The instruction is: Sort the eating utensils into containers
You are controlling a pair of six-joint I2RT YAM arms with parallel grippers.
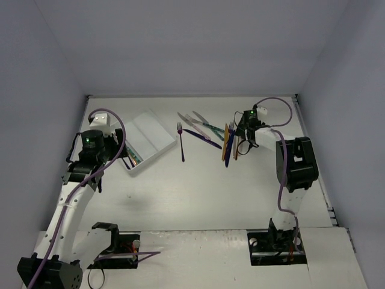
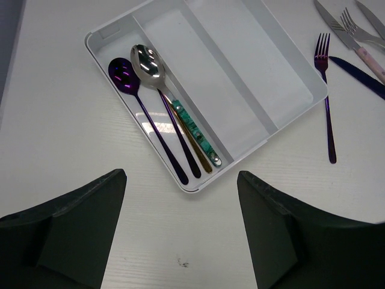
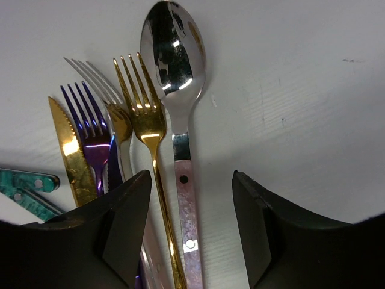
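R gripper (image 3: 191, 201) jaws apart, pink-handled spoon (image 3: 180, 144) sits right between them w/ the gold fork (image 3: 146, 120) crowding one finger. Imo shift away from the fork b4 closing so it pinches only the spoon. L gripper (image 2: 180, 211) also apart & empty, tray (image 2: 313, 90) just ahead of it, and its wrist cam shows the spoons (image 2: 147, 63) lying in an outer compartment.

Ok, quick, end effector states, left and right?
Left end effector: open, empty, near the tray.
Right end effector: open, straddling the pink-handled spoon and gold fork handles, not gripping.
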